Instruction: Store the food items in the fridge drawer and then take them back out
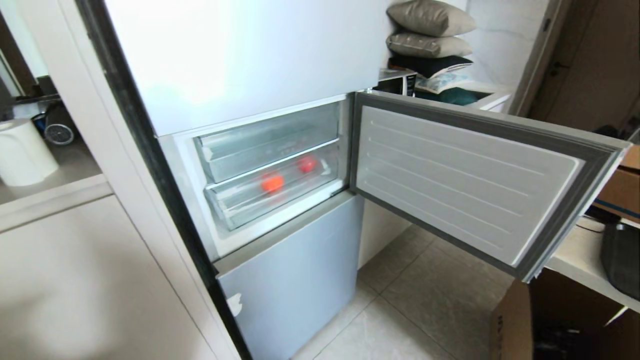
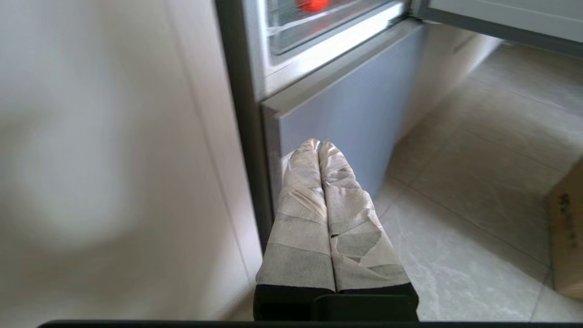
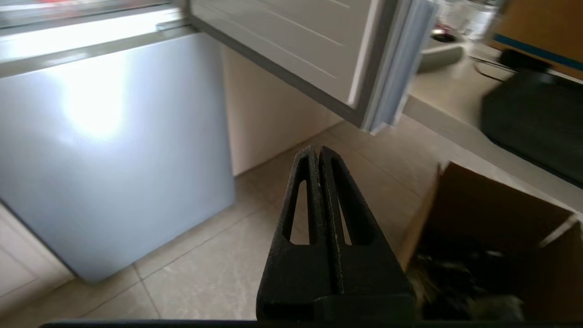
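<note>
Landmark: the fridge's lower door [image 1: 295, 280], a closed blue-grey panel.

Nearest, the left tool [image 2: 319, 145] hangs low in front of this door, near its left edge. Its two tape-wrapped fingers [image 2: 303, 214] are pressed together and hold nothing. The right tool [image 3: 317, 150] hangs over the tiled floor [image 1: 400, 320], off the right side of the lower door. Its black slotted fingers [image 3: 339, 209] are likewise pressed together and empty. A brown cardboard box [image 3: 496, 218] stands on the floor just beyond the right tool, farther right of the lower door. Neither arm appears in the head view.

Directly above the lower door, the middle compartment is open. Its door [image 1: 465, 175] is swung out to the right, white inner liner facing forward. Two clear plastic drawers sit stacked inside, both pushed in. The fridge drawer [image 1: 275, 192] is the lower one, immediately above the lower door. Both food items lie inside it, apart from each other: the orange-red fruit [image 1: 272, 183] toward the left front, the red fruit [image 1: 307, 164] farther back and to the right. The upper clear drawer [image 1: 265, 142] sits above it.

Above that compartment, the top fridge door [image 1: 240, 55] is closed. Farthest, up and right of the lower door, cushions [image 1: 430, 30] are piled.
</note>
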